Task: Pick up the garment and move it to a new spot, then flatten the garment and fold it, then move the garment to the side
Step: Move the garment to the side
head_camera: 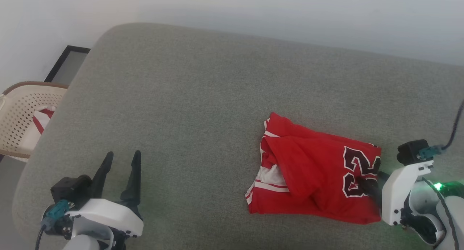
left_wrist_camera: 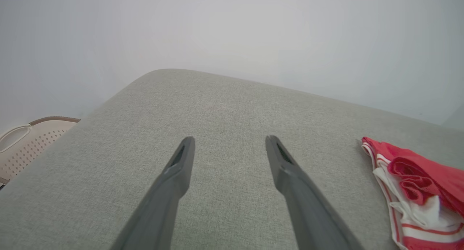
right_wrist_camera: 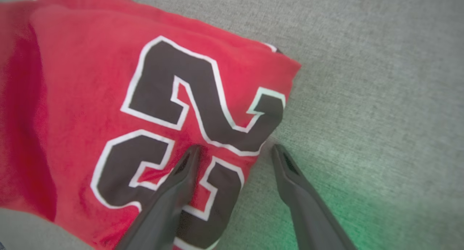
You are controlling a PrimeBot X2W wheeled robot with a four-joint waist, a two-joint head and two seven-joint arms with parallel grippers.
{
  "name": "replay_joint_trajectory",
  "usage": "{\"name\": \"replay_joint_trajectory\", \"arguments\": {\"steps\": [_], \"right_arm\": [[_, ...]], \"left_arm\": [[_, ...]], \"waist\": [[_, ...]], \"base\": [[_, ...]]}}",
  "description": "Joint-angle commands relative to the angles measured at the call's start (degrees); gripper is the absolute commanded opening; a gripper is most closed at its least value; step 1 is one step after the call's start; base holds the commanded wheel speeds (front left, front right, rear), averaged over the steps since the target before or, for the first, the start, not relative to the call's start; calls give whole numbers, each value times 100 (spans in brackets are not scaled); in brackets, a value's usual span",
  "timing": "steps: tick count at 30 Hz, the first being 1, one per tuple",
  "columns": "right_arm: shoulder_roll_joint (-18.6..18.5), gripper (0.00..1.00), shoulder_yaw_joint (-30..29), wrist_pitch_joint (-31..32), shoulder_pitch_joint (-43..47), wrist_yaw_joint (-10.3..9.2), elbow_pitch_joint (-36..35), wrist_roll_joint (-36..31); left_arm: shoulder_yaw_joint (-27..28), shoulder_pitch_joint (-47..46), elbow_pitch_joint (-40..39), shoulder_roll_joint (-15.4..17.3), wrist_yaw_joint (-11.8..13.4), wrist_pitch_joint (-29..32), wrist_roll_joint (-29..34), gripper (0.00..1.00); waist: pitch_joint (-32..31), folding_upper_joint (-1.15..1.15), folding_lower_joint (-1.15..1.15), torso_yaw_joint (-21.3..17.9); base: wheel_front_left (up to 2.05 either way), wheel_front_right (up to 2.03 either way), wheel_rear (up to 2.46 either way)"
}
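Red jersey [head_camera: 315, 177] folded on grey cushion [head_camera: 203, 97], directly beneath right tool [right_wrist_camera: 235, 148]: spread wide, grasping nothing, straddling the 23 edge, likely for sliding aside. Likewise released, left tool [head_camera: 123, 154] parked well clear.

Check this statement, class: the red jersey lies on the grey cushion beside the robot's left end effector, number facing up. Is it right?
One detail is wrong: the jersey lies beside the right end effector, not the left end effector, which stands apart over bare cushion. The right wrist view shows this, with the open jaws at the jersey's numbered edge. The rest holds: grey cushion, number up.
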Motion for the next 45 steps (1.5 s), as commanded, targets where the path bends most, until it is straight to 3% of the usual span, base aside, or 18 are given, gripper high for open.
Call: {"name": "replay_joint_trajectory", "arguments": {"steps": [1,2,3,4,23,45], "right_arm": [[42,100,88,90,57,-3,73,7],[29,69,142,146,40,-3,82,-16],[32,19,167,173,22,-3,81,-13],[25,0,193,201,14,-3,76,5],[-312,0,-16,183,-223,-12,72,-96],[-1460,0,-718,86,-1255,-8,414,-305]], "left_arm": [[-1,-65,7,-14,-19,-27,65,100],[-3,-86,31,-33,-28,-29,75,100],[-4,-103,49,-45,-40,-30,89,100],[-1,-128,64,-63,-52,-33,96,100],[169,-188,168,-140,-130,-42,152,100],[-27,-920,336,-261,-302,-30,444,100]], "waist": [[25,0,0,24],[39,0,0,32],[52,0,0,37],[63,0,0,42],[65,0,0,-200],[583,0,0,-1503]], "base": [[0,0,0],[0,0,0],[0,0,0],[0,0,0],[0,0,0],[0,0,0]]}}
